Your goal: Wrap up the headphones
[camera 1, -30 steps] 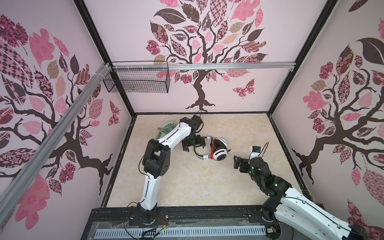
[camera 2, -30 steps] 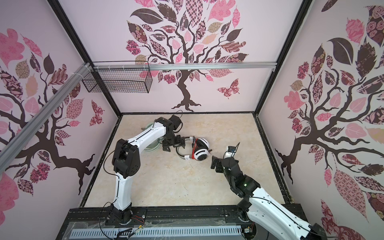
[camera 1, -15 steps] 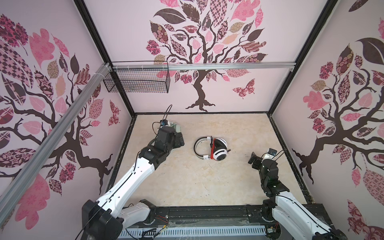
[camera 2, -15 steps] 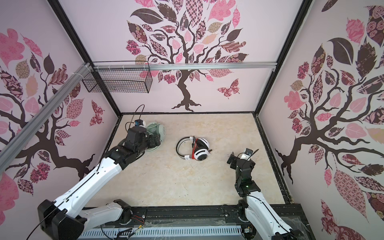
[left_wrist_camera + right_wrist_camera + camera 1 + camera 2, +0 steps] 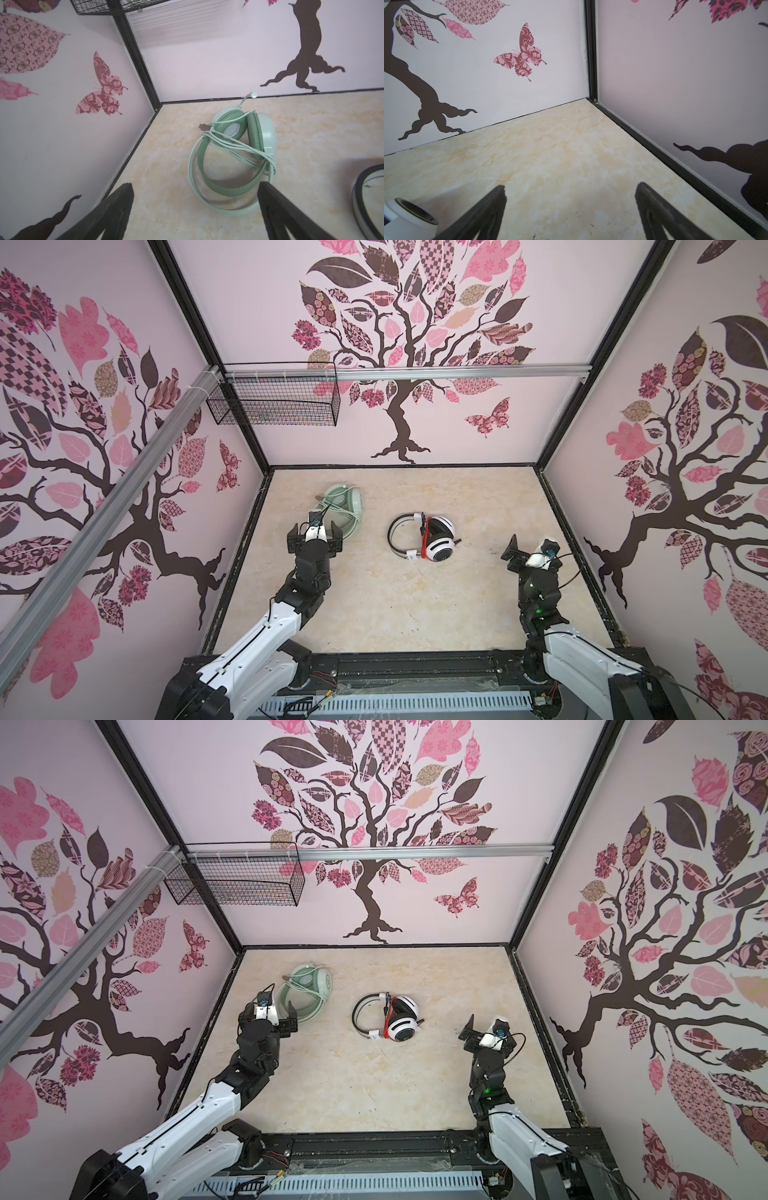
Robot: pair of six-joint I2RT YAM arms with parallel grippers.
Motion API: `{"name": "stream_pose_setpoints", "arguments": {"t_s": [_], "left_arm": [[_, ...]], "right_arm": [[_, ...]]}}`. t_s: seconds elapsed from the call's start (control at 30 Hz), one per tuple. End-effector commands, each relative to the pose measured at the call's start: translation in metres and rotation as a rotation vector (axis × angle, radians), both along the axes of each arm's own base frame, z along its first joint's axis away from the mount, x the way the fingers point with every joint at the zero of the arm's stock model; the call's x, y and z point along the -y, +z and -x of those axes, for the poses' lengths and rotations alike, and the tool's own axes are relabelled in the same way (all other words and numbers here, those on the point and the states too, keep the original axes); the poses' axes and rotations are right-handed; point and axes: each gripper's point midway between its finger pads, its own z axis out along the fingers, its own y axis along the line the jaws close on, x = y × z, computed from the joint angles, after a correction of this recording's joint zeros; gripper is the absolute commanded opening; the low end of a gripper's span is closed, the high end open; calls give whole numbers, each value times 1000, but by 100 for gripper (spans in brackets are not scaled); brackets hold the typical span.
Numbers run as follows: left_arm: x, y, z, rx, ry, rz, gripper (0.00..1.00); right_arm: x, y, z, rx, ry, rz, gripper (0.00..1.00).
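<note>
The mint-green headphones (image 5: pixel 348 512) (image 5: pixel 308 992) (image 5: pixel 239 145) lie at the back left of the floor, their pale cable (image 5: pixel 236 145) looped across band and cups. The white-and-black headphones (image 5: pixel 438 541) (image 5: pixel 402 1023) lie mid-floor, with an orange-red cable (image 5: pixel 424 536) bunched beside the cups. My left gripper (image 5: pixel 314 530) (image 5: pixel 268 1013) (image 5: pixel 195 185) is open, hovering just short of the mint band, and holds nothing. My right gripper (image 5: pixel 532 545) (image 5: pixel 487 1027) (image 5: pixel 571 185) is open over bare floor at the right. A white cup (image 5: pixel 406 216) shows at that view's corner.
A black wire basket (image 5: pixel 274 400) hangs from the aluminium rail (image 5: pixel 457 373) on the back wall. Patterned walls with black frame posts close in the floor on three sides. A black base rail (image 5: pixel 415 668) runs along the near edge.
My left gripper has left the white-and-black headphones and drawn back to the near left, by the mint pair. My right arm has pulled away to the right.
</note>
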Motion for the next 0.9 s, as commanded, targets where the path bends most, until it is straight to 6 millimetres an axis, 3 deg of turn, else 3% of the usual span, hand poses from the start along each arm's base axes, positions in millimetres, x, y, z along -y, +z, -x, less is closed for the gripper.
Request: {"name": "stream_pose_setpoints", "arguments": {"t_s": [0.0, 0.1, 0.2, 0.4, 0.67, 0.73, 0.87], "left_arm": [[-5, -11, -6, -16, -24, -92, 97], [-12, -12, -16, 29, -6, 46, 97], [-18, -23, -25, 12, 0, 76, 97], [-54, -42, -25, 13, 140, 170, 97], [-80, -60, -36, 25, 295, 162, 97], [-85, -69, -42, 12, 317, 157, 97], [-108, -88, -50, 14, 347, 250, 97]], "right_arm": [[7, 8, 6, 82, -38, 11, 100], [7, 11, -1, 105, -45, 27, 100], [1, 10, -8, 120, -15, 33, 100], [-3, -2, -14, 108, 3, 40, 100], [-35, -25, -52, -23, 157, 147, 100], [-33, -15, -50, 36, 127, 153, 99], [-33, -25, -53, -34, 133, 139, 100]]}}
